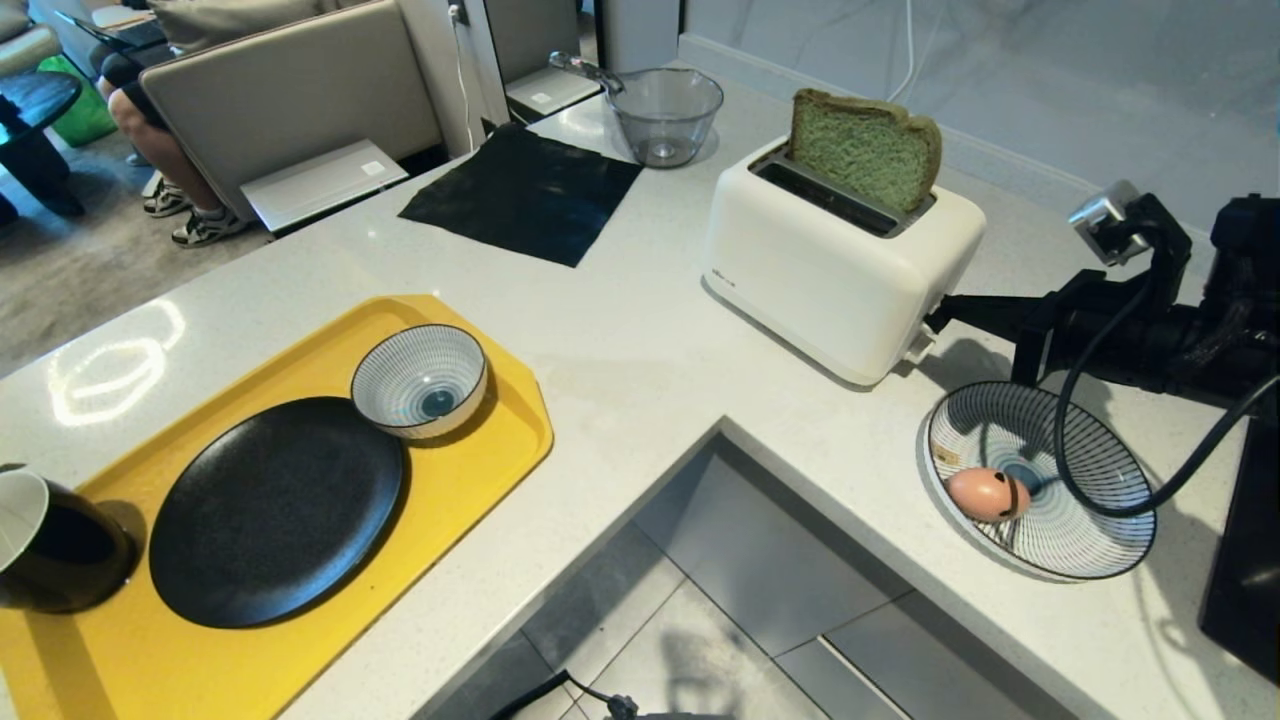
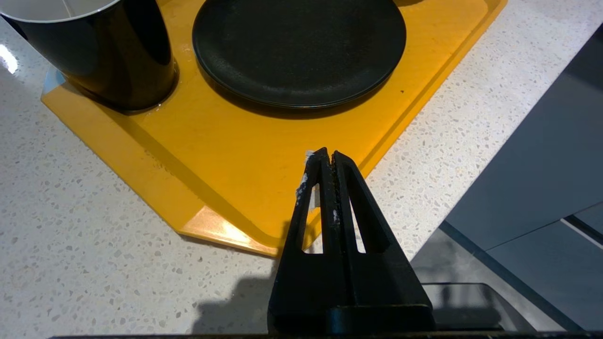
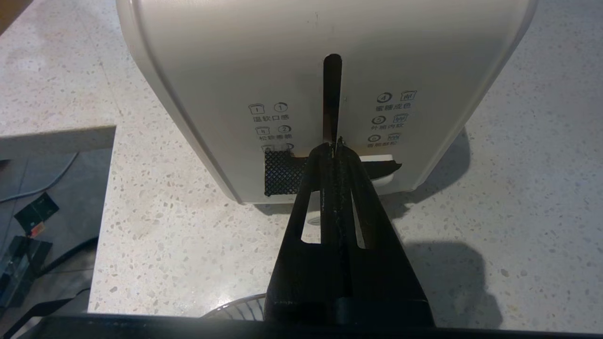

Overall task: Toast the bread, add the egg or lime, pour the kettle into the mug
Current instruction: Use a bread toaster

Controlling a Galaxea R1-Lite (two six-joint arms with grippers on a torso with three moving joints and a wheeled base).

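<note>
The green bread (image 1: 865,150) stands upright in the far slot of the white toaster (image 1: 840,260), its upper half showing. My right gripper (image 1: 935,322) is shut and empty, its tips (image 3: 333,145) against the toaster's end, on the black-taped lever (image 3: 381,167) low in the vertical slot (image 3: 332,89). The pinkish egg (image 1: 985,493) lies in a striped shallow bowl (image 1: 1090,545) below that arm. The black mug (image 1: 45,545) stands on the yellow tray (image 1: 480,450) at far left. My left gripper (image 2: 328,153) hangs shut over the tray's corner (image 2: 226,188). Kettle and lime are out of view.
A black plate (image 1: 275,510) and a small striped bowl (image 1: 420,380) share the tray. A glass bowl (image 1: 665,115) and a black mat (image 1: 520,190) lie at the back. The counter is L-shaped with a floor gap (image 1: 720,600) in front. A seated person's legs (image 1: 160,150) show far left.
</note>
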